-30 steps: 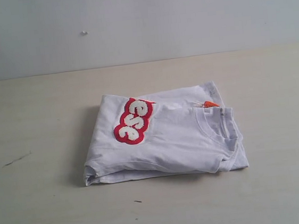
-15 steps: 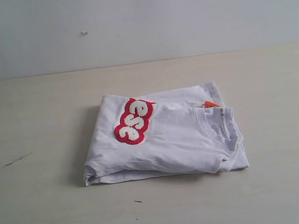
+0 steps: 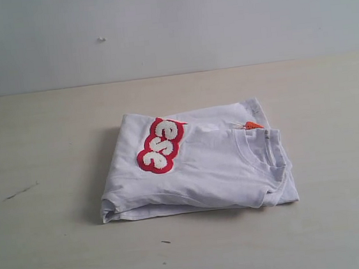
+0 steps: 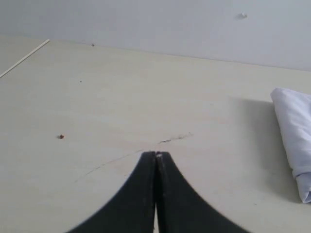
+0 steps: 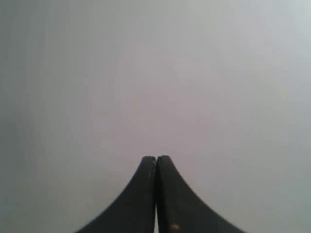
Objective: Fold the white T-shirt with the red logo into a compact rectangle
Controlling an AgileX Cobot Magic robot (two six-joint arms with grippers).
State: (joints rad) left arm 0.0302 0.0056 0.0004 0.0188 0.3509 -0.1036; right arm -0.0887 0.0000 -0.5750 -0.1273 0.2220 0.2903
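Note:
The white T-shirt [image 3: 202, 167] lies folded into a thick rectangle in the middle of the table in the exterior view. Part of the red logo [image 3: 160, 145] shows on its top left, and the ribbed collar with an orange tag [image 3: 252, 125] sits at its right end. No arm appears in that view. In the left wrist view my left gripper [image 4: 156, 154] is shut and empty over bare table, with a folded edge of the T-shirt [image 4: 295, 131] off to one side. My right gripper [image 5: 156, 158] is shut and empty, facing only a plain grey surface.
The pale wooden table [image 3: 39, 143] runs back to a grey wall [image 3: 168, 26]. A dark scratch [image 3: 18, 192] marks the table left of the shirt, also seen as a scratch [image 4: 175, 139] just beyond the left fingertips. A small red speck [image 4: 60, 137] lies nearby.

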